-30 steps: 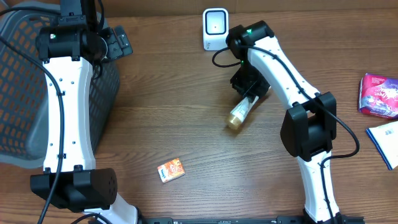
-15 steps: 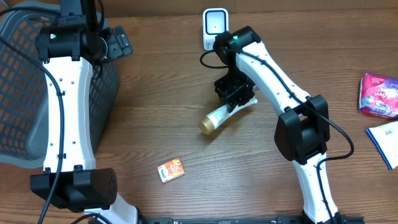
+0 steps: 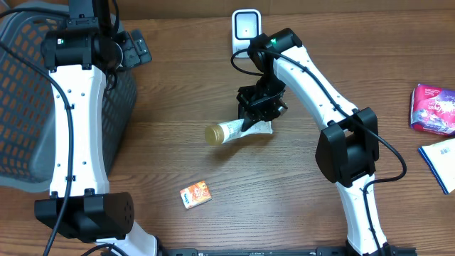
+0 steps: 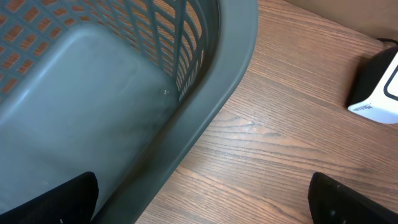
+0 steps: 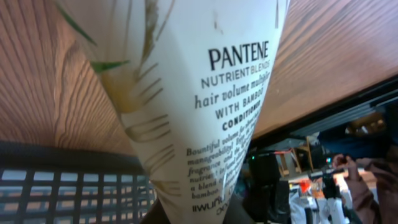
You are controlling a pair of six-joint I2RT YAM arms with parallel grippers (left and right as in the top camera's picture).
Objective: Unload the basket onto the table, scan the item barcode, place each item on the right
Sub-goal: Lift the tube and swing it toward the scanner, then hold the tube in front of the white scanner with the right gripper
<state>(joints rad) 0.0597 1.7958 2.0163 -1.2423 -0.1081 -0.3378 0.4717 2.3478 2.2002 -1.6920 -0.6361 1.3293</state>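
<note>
The item is a white Pantene conditioner tube [image 3: 231, 131] with a gold cap, held level above the table with the cap pointing left. My right gripper [image 3: 255, 121] is shut on its middle. In the right wrist view the tube [image 5: 186, 93] fills the frame, printed text facing the camera, and rises from my right gripper [image 5: 199, 216] at the bottom edge. No barcode shows. The white scanner [image 3: 245, 28] stands at the back of the table, behind the tube. My left gripper [image 3: 135, 48] hangs open by the basket rim; its left wrist view [image 4: 202, 211] shows nothing between the fingers.
A grey mesh basket [image 3: 28, 107] fills the left side, and its rim [image 4: 211, 118] runs under the left wrist. A small orange box [image 3: 195, 193] lies near the front. A purple packet [image 3: 434, 108] and a blue and white pack [image 3: 441, 162] lie at the far right.
My right arm has swung the tube left and forward, away from the scanner, turning its cap from lower-left to straight left. The left arm has not moved.
</note>
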